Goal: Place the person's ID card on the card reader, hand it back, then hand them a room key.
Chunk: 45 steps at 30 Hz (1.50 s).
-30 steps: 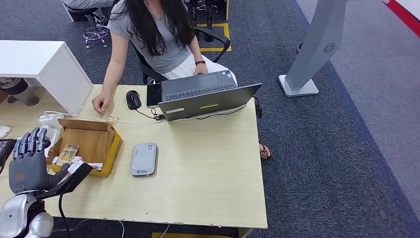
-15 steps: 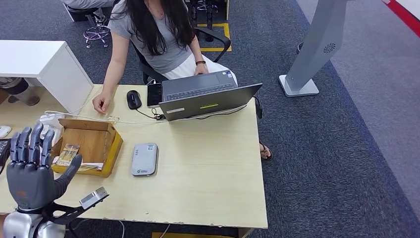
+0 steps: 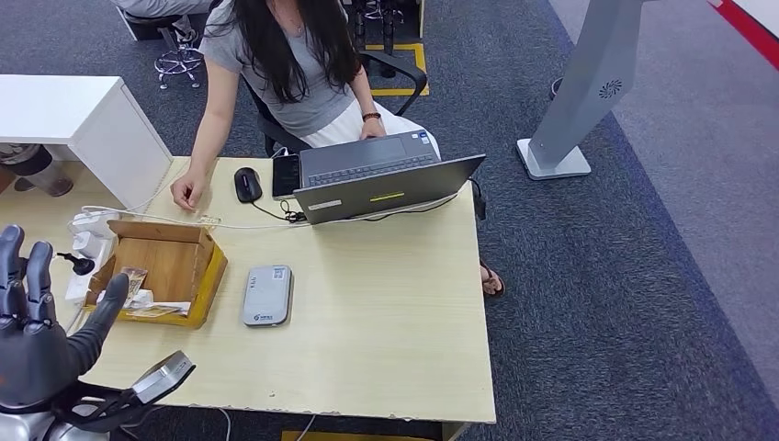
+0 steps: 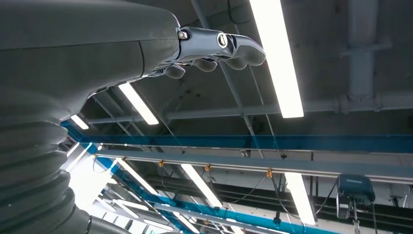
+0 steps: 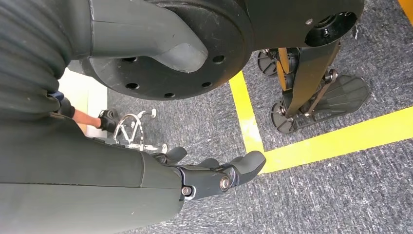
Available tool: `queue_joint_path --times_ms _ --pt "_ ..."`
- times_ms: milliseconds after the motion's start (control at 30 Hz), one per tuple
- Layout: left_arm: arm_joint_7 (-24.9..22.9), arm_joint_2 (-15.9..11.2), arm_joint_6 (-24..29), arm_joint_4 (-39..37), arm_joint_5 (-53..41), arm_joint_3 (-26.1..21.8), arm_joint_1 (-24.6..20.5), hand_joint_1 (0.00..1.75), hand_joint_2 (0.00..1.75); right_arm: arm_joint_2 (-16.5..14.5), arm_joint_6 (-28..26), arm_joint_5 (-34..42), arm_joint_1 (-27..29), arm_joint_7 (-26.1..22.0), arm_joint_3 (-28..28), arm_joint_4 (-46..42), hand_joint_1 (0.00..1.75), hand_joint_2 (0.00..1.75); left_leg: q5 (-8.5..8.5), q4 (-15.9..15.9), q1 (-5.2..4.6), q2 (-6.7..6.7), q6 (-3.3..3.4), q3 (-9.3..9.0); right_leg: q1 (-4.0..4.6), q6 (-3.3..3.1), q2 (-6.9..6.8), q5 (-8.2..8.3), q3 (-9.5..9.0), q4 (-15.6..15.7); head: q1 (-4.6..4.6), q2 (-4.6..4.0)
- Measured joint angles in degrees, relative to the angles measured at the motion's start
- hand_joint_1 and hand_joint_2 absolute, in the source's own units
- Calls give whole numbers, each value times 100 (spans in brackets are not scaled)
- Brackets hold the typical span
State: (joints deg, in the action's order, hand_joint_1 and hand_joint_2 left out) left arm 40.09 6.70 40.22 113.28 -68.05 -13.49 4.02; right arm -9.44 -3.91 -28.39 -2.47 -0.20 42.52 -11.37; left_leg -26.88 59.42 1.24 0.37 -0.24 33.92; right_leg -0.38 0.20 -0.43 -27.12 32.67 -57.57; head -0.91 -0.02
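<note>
- The left hand (image 3: 37, 344) is raised at the near left corner of the table (image 3: 386, 312), palm turned toward the table, fingers (image 3: 26, 276) upright and spread, thumb angled out; it holds nothing. In the left wrist view the same hand (image 4: 214, 46) stands against ceiling lights, its fingers loosely bent and bare.
- The right hand (image 5: 214, 178) hangs low beside the robot's body over grey carpet with yellow floor lines (image 5: 311, 146); its fingers are gently curled and apart, with nothing in them.
- Just beyond the left hand, toward the person, sits an open cardboard box (image 3: 165, 262) with a few flat cards or packets (image 3: 129, 283) on its floor; whether one is the ID card or a room key I cannot tell.
- Past the box, away from the left hand toward the table's middle, lies the card reader (image 3: 267, 295), a flat grey device with nothing on its top.
- Farther off, at the table's far edge, an open laptop (image 3: 386, 179) faces the seated person (image 3: 285, 64), with a black mouse (image 3: 247, 184) just beside it.
- The person's hand (image 3: 186, 193) rests on the table near the far side of the box.
- White adapters and cables (image 3: 87, 230) lie beyond the left hand, beside the box.
</note>
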Motion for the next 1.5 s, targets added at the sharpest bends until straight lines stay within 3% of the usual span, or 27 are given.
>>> queue_joint_path --times_ms 267,367,467,533,600,900,1267,1500 --pt "-287 29 -7 -6 -66 98 55 0 175 -12 -30 43 -10 13 37 0 0 175 0 0 -1 1 0 -4 -1 0 0 1 -1 0 -1 0" --pt "-1430 -203 -291 -482 -321 288 137 0 175 -46 -79 168 -10 -17 135 0 0 175 0 0 1 2 0 -6 -1 -1 1 0 0 0 1 0" --pt "-2867 -648 -1373 -952 -544 644 238 0 175 -74 -97 282 2 -41 278 -3 0 175 1 -2 5 4 -3 -5 0 -2 4 0 2 -1 -2 0" --pt "-3404 -904 -1895 -1201 -568 834 328 0 175 -88 -105 305 20 -42 359 -10 0 175 2 -3 7 8 -5 -4 1 -3 8 0 5 -3 -1 0" --pt "-3651 -1111 -2099 -1395 -508 960 396 0 175 -93 -102 286 43 -42 417 -23 0 175 2 -3 7 8 -6 -2 2 -3 8 -1 7 -3 0 0" --pt "-4013 -1687 -2754 -2158 -191 1058 393 0 175 -96 -3 50 63 -60 504 -60 0 175 1 -2 3 8 -7 1 1 -2 9 -1 8 -2 1 0" --pt "-4095 -1823 -2771 -2475 -198 1060 343 0 175 -98 -1 -55 76 -33 566 -84 0 175 1 -2 3 8 -7 0 2 -2 8 0 9 -3 0 0" --pt "-4356 -1870 -2677 -2883 -409 1060 8 0 175 -98 28 -219 79 -29 574 -97 0 175 3 -2 4 7 -8 0 2 -4 8 1 7 -3 -1 0"
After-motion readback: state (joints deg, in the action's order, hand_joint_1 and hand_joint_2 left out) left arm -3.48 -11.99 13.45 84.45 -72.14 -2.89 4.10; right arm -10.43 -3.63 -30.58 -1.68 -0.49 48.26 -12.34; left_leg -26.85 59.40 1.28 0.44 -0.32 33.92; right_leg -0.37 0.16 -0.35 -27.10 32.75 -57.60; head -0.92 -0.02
